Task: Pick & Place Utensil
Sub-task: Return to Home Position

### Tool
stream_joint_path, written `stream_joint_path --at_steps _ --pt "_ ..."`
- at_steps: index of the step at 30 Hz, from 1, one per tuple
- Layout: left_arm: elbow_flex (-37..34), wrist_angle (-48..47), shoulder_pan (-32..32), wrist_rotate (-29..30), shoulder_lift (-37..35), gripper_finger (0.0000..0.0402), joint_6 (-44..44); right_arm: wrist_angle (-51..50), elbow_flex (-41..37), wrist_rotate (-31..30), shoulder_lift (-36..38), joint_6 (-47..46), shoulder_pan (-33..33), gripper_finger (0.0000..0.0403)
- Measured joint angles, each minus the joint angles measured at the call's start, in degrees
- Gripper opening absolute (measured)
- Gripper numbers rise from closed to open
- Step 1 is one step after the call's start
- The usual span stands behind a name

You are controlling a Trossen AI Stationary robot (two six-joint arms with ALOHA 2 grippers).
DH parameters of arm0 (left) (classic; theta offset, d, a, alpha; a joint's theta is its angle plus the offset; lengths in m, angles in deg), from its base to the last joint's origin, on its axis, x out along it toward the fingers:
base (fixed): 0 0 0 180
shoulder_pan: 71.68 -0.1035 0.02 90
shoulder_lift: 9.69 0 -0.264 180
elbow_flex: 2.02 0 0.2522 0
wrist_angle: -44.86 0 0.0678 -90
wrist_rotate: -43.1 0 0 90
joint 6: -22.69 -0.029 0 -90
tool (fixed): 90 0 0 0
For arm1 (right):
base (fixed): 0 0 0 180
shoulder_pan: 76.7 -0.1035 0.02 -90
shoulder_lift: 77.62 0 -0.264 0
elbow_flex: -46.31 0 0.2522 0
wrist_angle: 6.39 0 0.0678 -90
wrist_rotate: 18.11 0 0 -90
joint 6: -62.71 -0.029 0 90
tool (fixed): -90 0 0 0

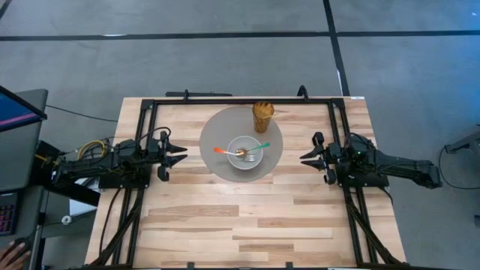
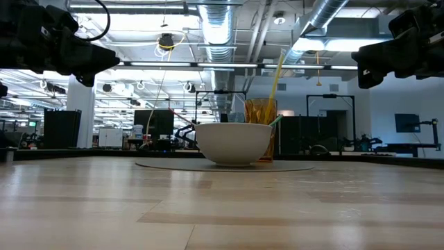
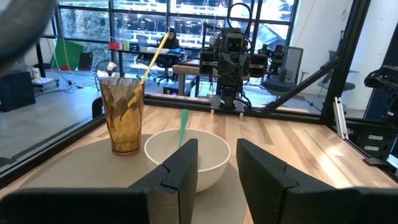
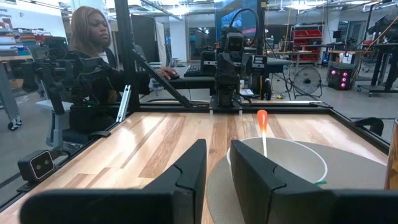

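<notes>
A white bowl (image 1: 244,154) stands on a round grey mat (image 1: 217,131) at the table's middle. Two utensils lie in it with their handles resting over the rim: one orange-handled (image 1: 220,151), one green-handled (image 1: 259,146). The green handle (image 3: 183,124) shows in the left wrist view, the orange tip (image 4: 262,118) in the right wrist view. An amber glass (image 1: 262,116) with a yellow straw stands on the mat's far side. My left gripper (image 1: 182,154) hovers open left of the mat, pointing level at the bowl. My right gripper (image 1: 304,157) hovers open right of the mat, facing it.
Black frame rails (image 1: 225,100) run along the table's far edge and both sides. A person (image 4: 93,56) sits beyond the table's left side. Bare wood (image 1: 247,225) stretches from the mat to the near edge.
</notes>
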Motion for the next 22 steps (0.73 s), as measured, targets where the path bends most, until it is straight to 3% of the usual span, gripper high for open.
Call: stream_joint_path --at_steps 22 --pt "0.00 0.17 0.00 -0.01 -0.01 0.0112 0.00 0.00 0.00 0.00 -0.01 0.00 -0.02 0.0067"
